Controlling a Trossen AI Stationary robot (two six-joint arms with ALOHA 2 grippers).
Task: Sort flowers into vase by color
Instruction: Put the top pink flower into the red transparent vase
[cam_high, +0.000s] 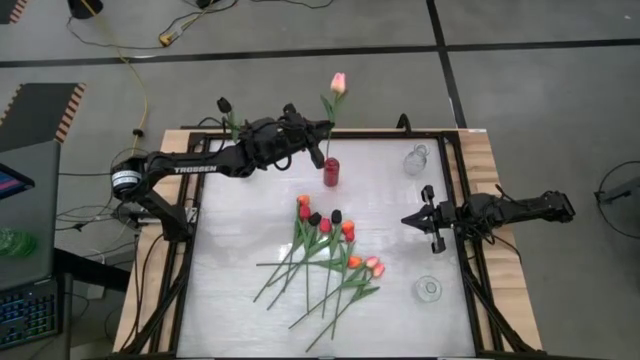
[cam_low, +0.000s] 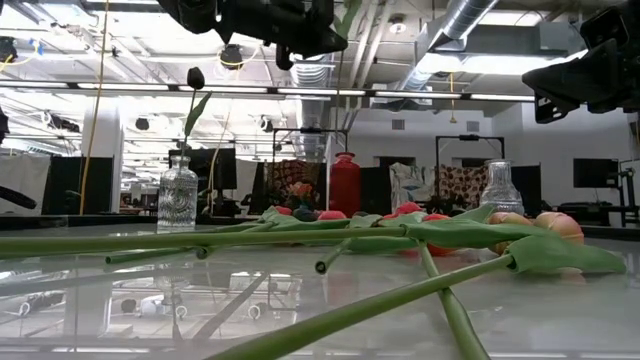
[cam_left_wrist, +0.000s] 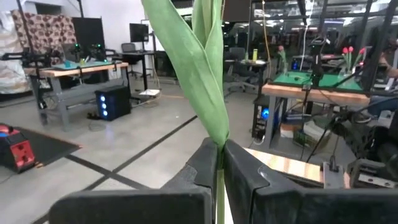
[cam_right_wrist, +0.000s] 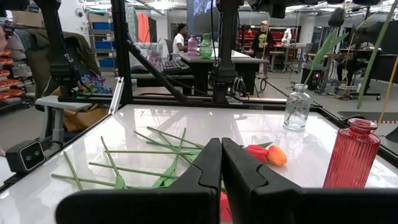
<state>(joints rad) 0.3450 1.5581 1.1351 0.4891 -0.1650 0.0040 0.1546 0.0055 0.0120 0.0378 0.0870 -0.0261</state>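
My left gripper (cam_high: 321, 129) hovers over the table's far edge, just above the red vase (cam_high: 331, 172), and is shut on a pink tulip (cam_high: 338, 83). Its stem runs down toward the vase's mouth; whether the end is inside, I cannot tell. A black tulip (cam_low: 195, 78) stands with its stem in a clear vase (cam_low: 178, 196). Several red, orange, pink and black tulips (cam_high: 325, 245) lie in a heap mid-table. My right gripper (cam_high: 418, 218) waits slightly open at the right side, above the table. My left gripper pinches the pink tulip's green stem (cam_left_wrist: 219, 163) between its two fingers, just below where the long leaf (cam_left_wrist: 198, 68) springs off. The fingers lie across the stem, coming level from the table's left. The tulip is held upright, head above the gripper.
Two more clear vases stand on the right: one at the far right (cam_high: 416, 160), one near the front right (cam_high: 428, 289). The table's black frame (cam_high: 465, 180) borders the white top. Bare tabletop lies left of the heap (cam_high: 230, 250).
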